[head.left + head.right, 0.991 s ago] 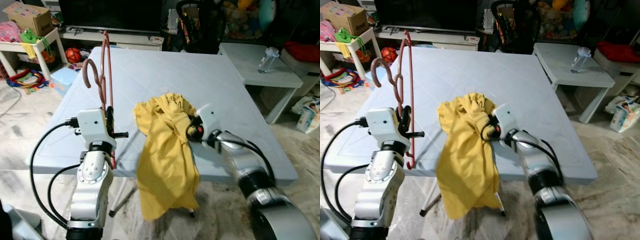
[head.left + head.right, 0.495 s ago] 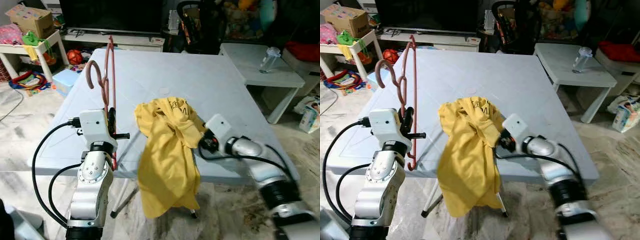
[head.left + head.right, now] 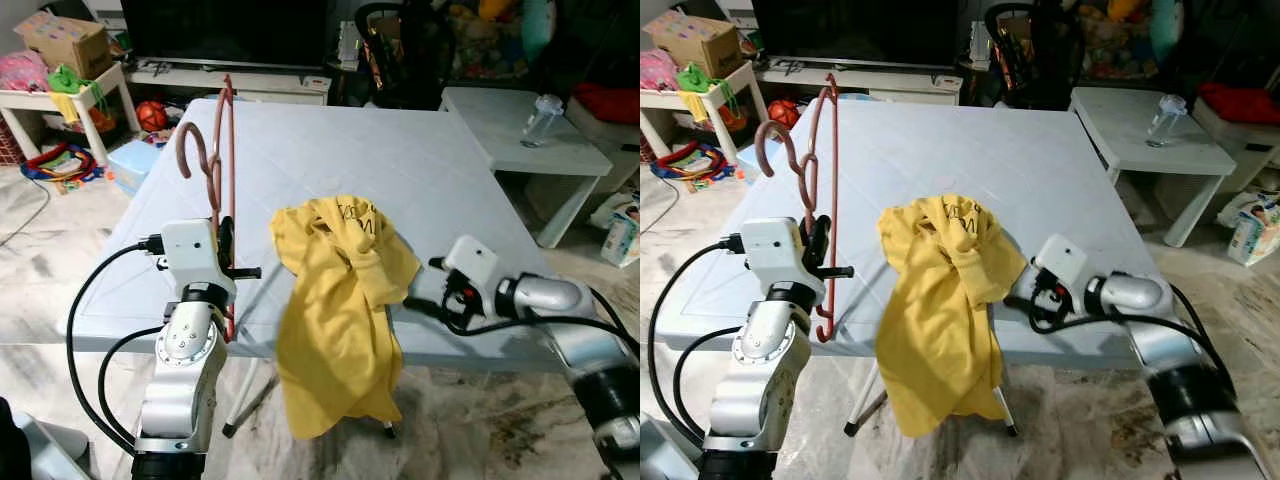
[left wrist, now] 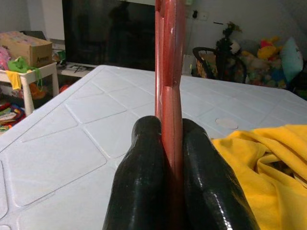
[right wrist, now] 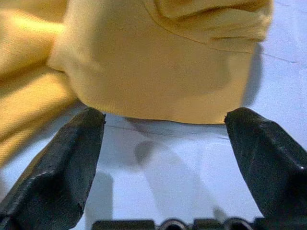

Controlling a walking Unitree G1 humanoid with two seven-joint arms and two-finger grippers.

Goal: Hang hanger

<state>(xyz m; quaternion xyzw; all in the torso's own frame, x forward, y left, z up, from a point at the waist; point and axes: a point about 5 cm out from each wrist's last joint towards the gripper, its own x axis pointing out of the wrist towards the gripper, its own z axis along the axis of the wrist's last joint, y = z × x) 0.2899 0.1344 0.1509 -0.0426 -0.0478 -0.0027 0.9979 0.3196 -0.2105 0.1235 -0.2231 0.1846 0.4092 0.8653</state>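
A reddish-brown hanger [image 3: 226, 160] stands upright with its hook [image 3: 190, 150] to the left. My left gripper [image 3: 222, 238] is shut on its lower bar, near the table's front left edge; the wrist view has the hanger [image 4: 170, 57] clamped between both fingers [image 4: 144, 158]. A yellow shirt [image 3: 335, 300] lies bunched on the light blue table [image 3: 400, 150] and hangs over the front edge. My right gripper [image 3: 425, 285] stands open just right of the shirt, low over the table, and holds nothing. Its fingers [image 5: 57, 172] are wide apart with the shirt [image 5: 158, 57] just ahead.
A white side table [image 3: 500, 130] with a bottle [image 3: 541, 117] stands at the right. Behind the blue table are a TV stand and a dark chair [image 3: 400, 50]. Toys and a small white table [image 3: 60, 90] are at the left. Metal stand legs [image 3: 245, 400] show under the shirt.
My right gripper has let go of the shirt, opened and drawn back to the right. The shirt stays draped over the table edge. The left gripper still holds the hanger upright.
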